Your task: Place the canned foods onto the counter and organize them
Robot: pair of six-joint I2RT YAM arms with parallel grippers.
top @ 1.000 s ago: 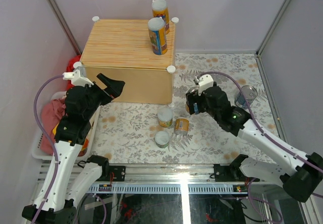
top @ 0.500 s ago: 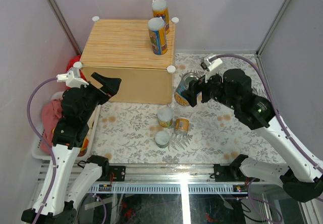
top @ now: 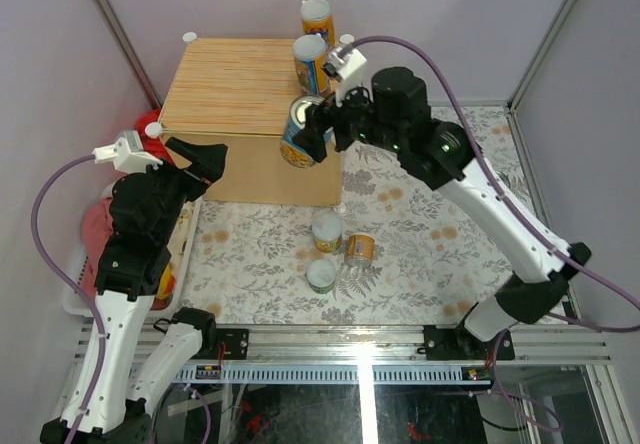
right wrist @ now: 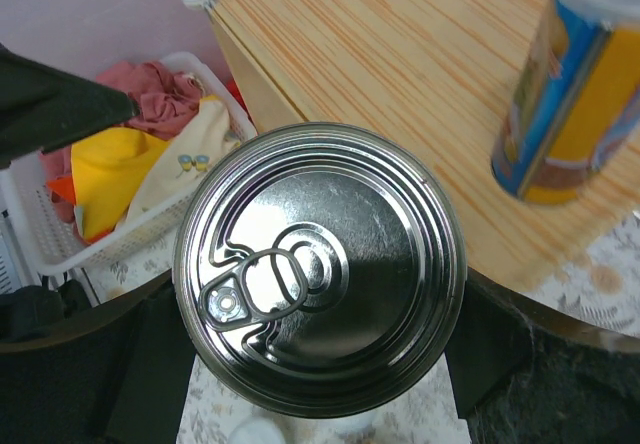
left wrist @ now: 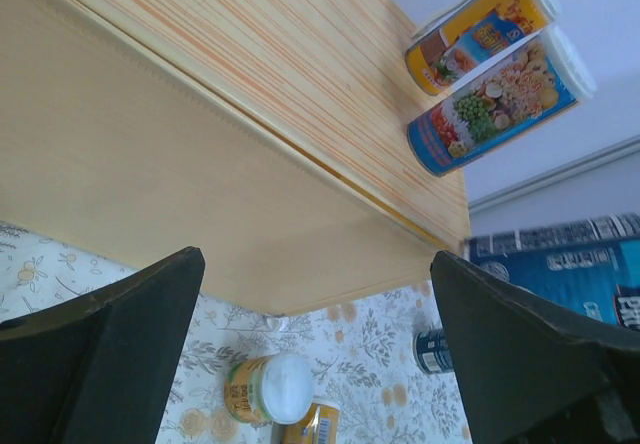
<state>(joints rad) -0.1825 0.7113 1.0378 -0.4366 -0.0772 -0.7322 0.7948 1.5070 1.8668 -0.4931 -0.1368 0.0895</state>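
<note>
My right gripper (top: 312,134) is shut on a wide blue-and-orange can (top: 298,134), held upright just above the front right edge of the counter (top: 235,84). In the right wrist view its silvery pull-tab lid (right wrist: 320,284) fills the space between the fingers (right wrist: 150,364). Two tall orange-and-blue cans (top: 312,70) (top: 319,20) stand at the counter's back right. Three short cans (top: 327,232) (top: 360,249) (top: 321,275) lie on the flowered mat. My left gripper (top: 212,157) hangs open and empty by the counter's front left; its view shows a short can (left wrist: 270,389) and a dark blue can (left wrist: 432,352) on the mat.
A white basket (top: 75,299) of red and yellow clothes sits at the left, under my left arm. White knobs (top: 190,37) mark the counter's corners. Purple walls close the cell on three sides. My right forearm (top: 500,214) stretches across the mat's right half.
My right arm has lifted the blue can from the mat and carried it back-left to the counter's front right edge. The left gripper has drifted slightly left.
</note>
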